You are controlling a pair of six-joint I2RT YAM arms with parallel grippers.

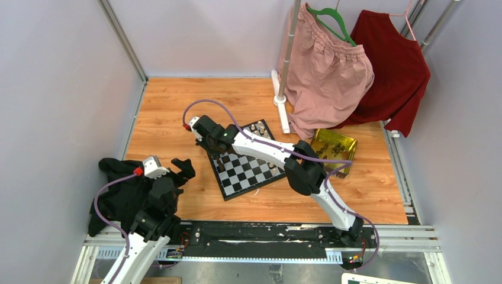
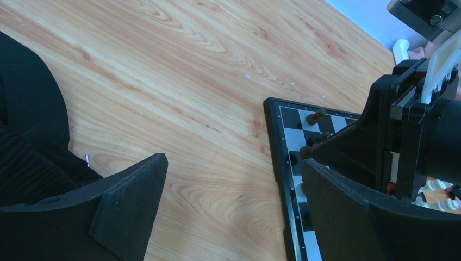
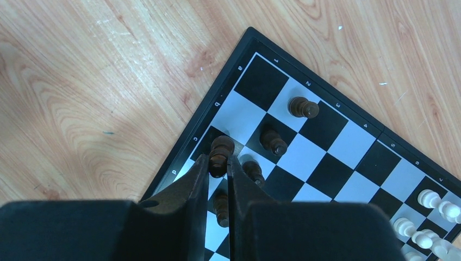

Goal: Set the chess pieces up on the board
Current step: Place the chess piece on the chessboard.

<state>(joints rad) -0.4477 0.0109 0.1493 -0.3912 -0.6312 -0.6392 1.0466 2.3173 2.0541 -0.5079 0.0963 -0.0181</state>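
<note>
1. My right gripper (image 3: 219,163) is closed on a dark chess piece (image 3: 222,148), pinching its upper part between both fingertips. It sits at the far-left corner of the chessboard (image 3: 209,109), over the edge row of squares. I cannot tell whether the base touches the board.
2. My left gripper (image 2: 234,185) is spread wide and holds nothing. It hangs over bare wood just left of the board, near the black cloth (image 1: 115,195).
3. I judge the step in hand to be setting down a back-row piece. Several dark pawns (image 3: 303,107) stand one row in, and the cream pieces (image 3: 435,201) line the opposite side. The gold tray (image 1: 349,142) lies well to the right, with small pieces in it.
4. Next I should lower straight onto the square's middle and part the fingers only a little. The nearest pawn is just beside them, so I should then lift straight up.
</note>
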